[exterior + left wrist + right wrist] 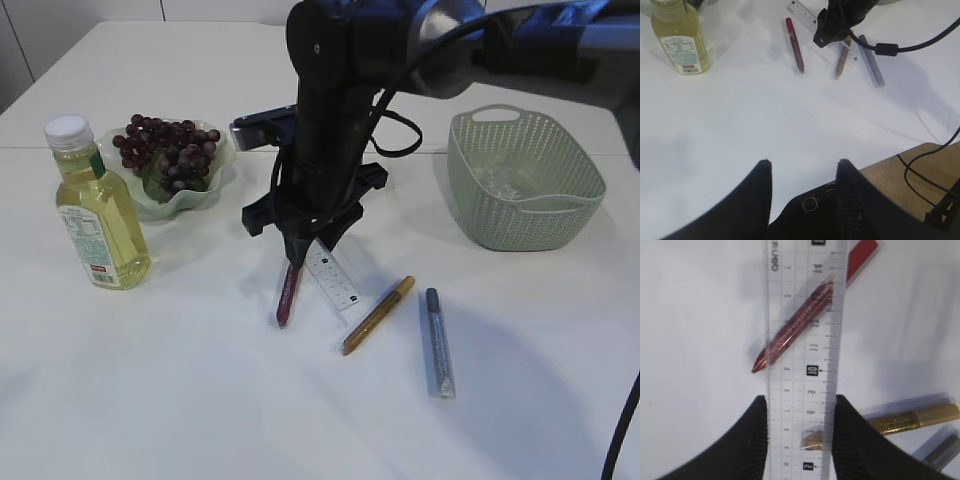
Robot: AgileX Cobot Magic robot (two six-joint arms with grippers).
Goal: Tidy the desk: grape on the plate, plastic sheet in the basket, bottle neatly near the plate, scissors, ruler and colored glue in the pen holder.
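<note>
**Item: ruler** (802, 365). Clear plastic, flat, printed scale. Located mid-table; the end toward 5 o'clock is seen held up off the surface in the exterior view, the other end is hidden under the right arm.

**Handling:** judged very light, thin and fairly stiff along its length, with smooth, slippery faces. Some flex is to be expected if it is levered. It is best taken across the width, on the two long edges, since the flat faces offer little purchase while it lies on the table.

**Right gripper** (799, 400): set at half width, one finger against each long edge of the ruler. A grip on the ruler is judged to be in place.

**Left gripper** (802, 165): half open, nothing between the fingers, held above bare table.

**Neighbours, from the ruler:**
- red glue (288, 292) at 8 o'clock, just beside; seen through the ruler from the right wrist
- gold glue (378, 315) at 4 o'clock, near
- blue glue (438, 342) at 4 o'clock, further off
- basket (590, 190) at 2 o'clock
- plate (215, 190) with grapes (165, 150) at 10 o'clock
- bottle (95, 215) at 9 o'clock, upright

**Not found in view:** pen holder, scissors.
</note>
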